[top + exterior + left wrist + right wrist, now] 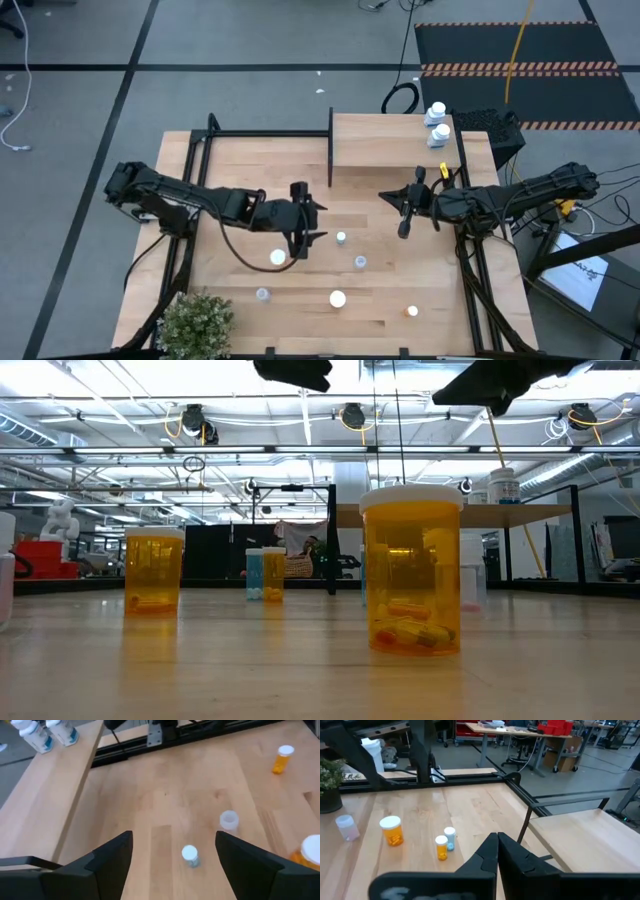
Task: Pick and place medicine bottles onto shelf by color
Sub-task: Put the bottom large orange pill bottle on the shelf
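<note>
The left claw (172, 857), fingers apart, hovers short of an upright pale blue bottle (190, 856) on the tabletop (165, 795), nearer than the closed, empty right claw (404, 222)

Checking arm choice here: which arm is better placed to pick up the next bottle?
Probably the left. Its gripper hangs open over the table, with a small pale bottle lying between its fingers' line of sight. The right gripper is shut, nearer the shelf.

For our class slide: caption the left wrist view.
Open left gripper hovers short of a small white-capped pale-blue bottle on the light-wood tabletop.
</note>
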`<state>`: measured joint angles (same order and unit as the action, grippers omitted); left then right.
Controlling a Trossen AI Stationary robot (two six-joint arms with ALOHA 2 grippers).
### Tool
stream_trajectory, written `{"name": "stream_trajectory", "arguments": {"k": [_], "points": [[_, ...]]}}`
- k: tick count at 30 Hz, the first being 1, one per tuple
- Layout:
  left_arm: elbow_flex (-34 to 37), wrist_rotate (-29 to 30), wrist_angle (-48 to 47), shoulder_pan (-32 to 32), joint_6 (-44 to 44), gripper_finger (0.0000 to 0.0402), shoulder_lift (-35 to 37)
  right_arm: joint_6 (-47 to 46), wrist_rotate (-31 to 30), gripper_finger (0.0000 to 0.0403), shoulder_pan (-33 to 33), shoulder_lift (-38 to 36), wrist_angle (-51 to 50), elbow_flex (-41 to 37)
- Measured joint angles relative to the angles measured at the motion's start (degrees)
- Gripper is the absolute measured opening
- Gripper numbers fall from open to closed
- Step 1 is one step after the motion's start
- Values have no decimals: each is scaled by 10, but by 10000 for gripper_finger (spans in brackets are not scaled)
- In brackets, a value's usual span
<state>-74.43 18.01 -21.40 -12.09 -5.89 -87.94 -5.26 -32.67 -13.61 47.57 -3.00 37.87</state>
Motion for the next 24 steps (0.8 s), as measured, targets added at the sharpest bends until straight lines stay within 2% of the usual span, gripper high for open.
{"name": "stream_trajectory", "arguments": {"k": [6,14,18,24], "points": [[24,-4,24,3,5,272,0,-1,0,0,0,0,-8,0],[54,-73,100,8,0,249,-22,0,0,0,0,0,-8,0],[55,-102,136,8,-4,258,-59,5,0,0,0,0,-8,0],[43,-103,165,14,-15,287,-110,16,0,0,0,0,-10,0]]}}
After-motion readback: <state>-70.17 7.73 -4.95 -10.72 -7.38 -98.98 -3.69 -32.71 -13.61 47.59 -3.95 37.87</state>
